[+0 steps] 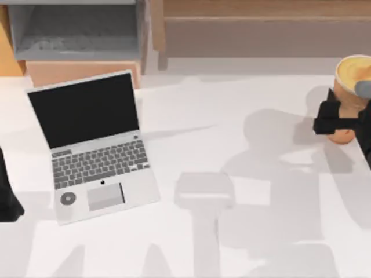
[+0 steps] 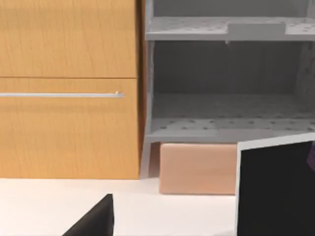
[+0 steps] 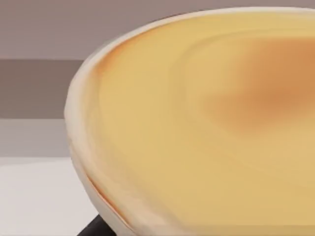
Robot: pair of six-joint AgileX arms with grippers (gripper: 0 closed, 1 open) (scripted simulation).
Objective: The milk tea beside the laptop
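The milk tea (image 1: 352, 75), an orange-tan cup with a round yellow-orange top, is at the table's far right edge. My right gripper (image 1: 346, 119) is shut around its side, one black finger (image 1: 329, 117) on the cup's left. The right wrist view has the cup's top (image 3: 206, 123) very close. The laptop (image 1: 93, 145) stands open at the table's left, black screen up, far from the cup. Its screen edge (image 2: 275, 191) appears in the left wrist view. My left arm (image 1: 8, 194) is parked at the left edge.
A grey shelf unit (image 1: 75, 29) stands behind the laptop, with a tan block (image 1: 81, 72) under it and a wooden cabinet (image 2: 69, 88) beside it. A brown ledge (image 1: 261, 29) runs along the back. The white table (image 1: 232, 145) lies bare between laptop and cup.
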